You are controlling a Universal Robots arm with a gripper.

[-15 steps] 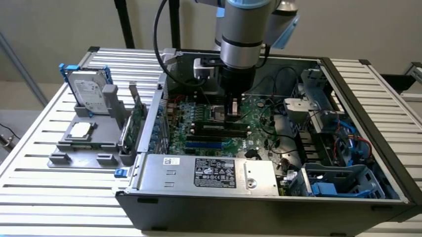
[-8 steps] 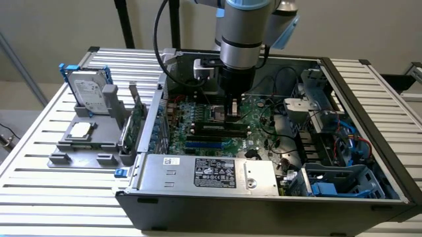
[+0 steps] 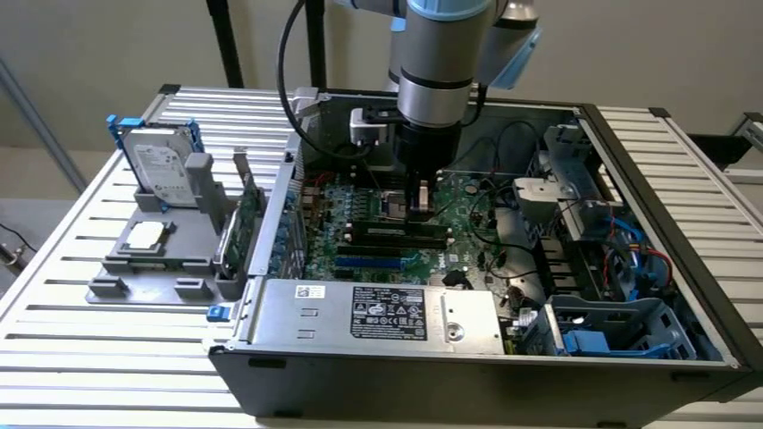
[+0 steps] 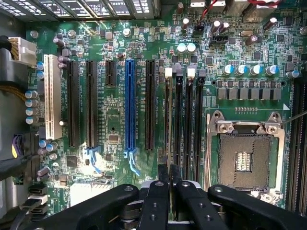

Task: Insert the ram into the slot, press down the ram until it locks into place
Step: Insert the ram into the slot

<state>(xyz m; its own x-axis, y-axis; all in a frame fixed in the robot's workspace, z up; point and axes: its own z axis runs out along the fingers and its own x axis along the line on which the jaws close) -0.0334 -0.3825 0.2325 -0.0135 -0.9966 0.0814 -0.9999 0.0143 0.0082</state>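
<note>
My gripper (image 4: 169, 172) reaches down into the open computer case, low over the green motherboard (image 4: 115, 120); from outside it (image 3: 420, 211) stands just above the memory slots (image 3: 394, 234). Its black fingers (image 4: 163, 175) are shut on the ram (image 4: 167, 124). The ram is seen edge-on as a thin strip running out from between the fingertips. It lies along the black slot with the white end clip (image 4: 168, 73), the one of the several parallel slots (image 4: 188, 124) farthest from the CPU socket. I cannot tell whether the stick is seated or just above the slot.
A blue slot (image 4: 129, 105) and long black card slots (image 4: 91, 103) lie beside the memory slots, and the silver CPU socket (image 4: 244, 158) lies on the other side. The case walls, power supply (image 3: 370, 313), drive cage (image 3: 620, 326) and cables (image 3: 507, 259) crowd the board. Outside, a hard drive (image 3: 161, 165) stands on a grey fixture.
</note>
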